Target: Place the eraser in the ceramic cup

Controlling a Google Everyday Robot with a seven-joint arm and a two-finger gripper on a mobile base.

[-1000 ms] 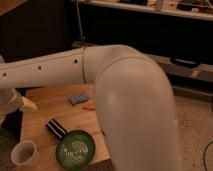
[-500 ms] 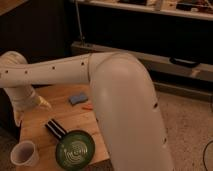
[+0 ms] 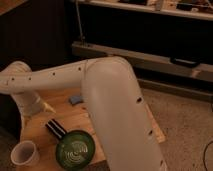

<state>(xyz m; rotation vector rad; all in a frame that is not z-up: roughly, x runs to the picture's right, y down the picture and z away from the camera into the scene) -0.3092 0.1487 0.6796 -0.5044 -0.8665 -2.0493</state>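
The gripper (image 3: pixel 44 107) is hanging over the bench's (image 3: pixel 65 116) left edge, jaws wide and empty. The eraser (image 3: pixel 56 129) is lying mid-bench, apart from the ceramic cup (image 3: pixel 24 153) at the near-left corner. The arm (image 3: pixel 115 110) is hiding the right side.

Jaws behind eraser (image 3: pixel 56 129), cup (image 3: pixel 25 161) before it

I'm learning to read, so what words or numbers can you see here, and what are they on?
None: no words, numbers or signs can be read anywhere.
The eraser has only thin white stripes, the green plate only a swirl, the ceramic cup is plain.
The gripper, low at the left by the table edge, shows no label.
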